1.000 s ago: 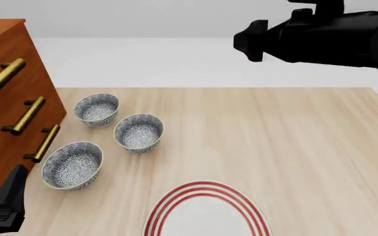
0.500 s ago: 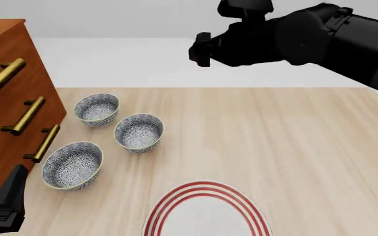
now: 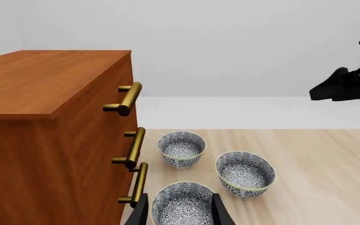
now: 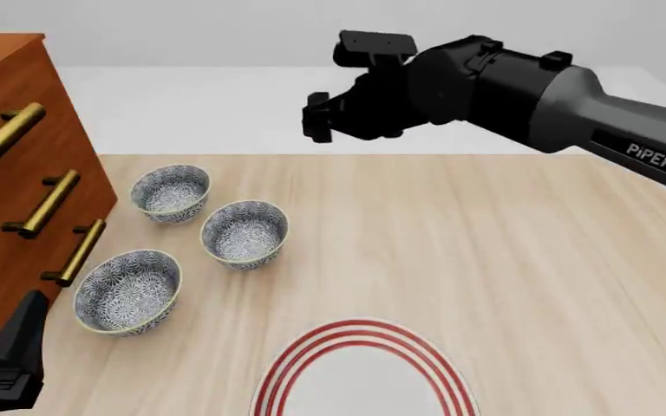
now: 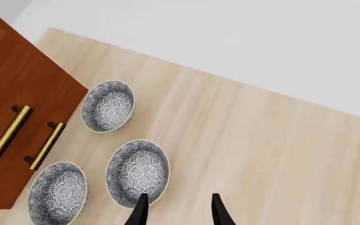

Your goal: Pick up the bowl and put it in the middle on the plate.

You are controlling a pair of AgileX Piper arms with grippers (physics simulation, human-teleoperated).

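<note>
Right gripper point(image 4: 319, 117), black, hangs high over the far side of the pale wooden table point(image 4: 519, 260), fingers spread and empty, apparently lining up on the middle blue-grey floral ceramic bowl point(image 4: 245, 232), which its wrist camera frames just beside the fingertips. That bowl sits upright and empty, well apart from the large white plate with red concentric rings point(image 4: 362, 373) at the near edge, also bare. Two look-alike bowls point(image 4: 173, 192) point(image 4: 128, 290) flank it beside the brown wooden drawer chest point(image 4: 15, 173). Left gripper point(image 3: 178, 213) rests low, open, aimed at the nearest bowl.
</note>
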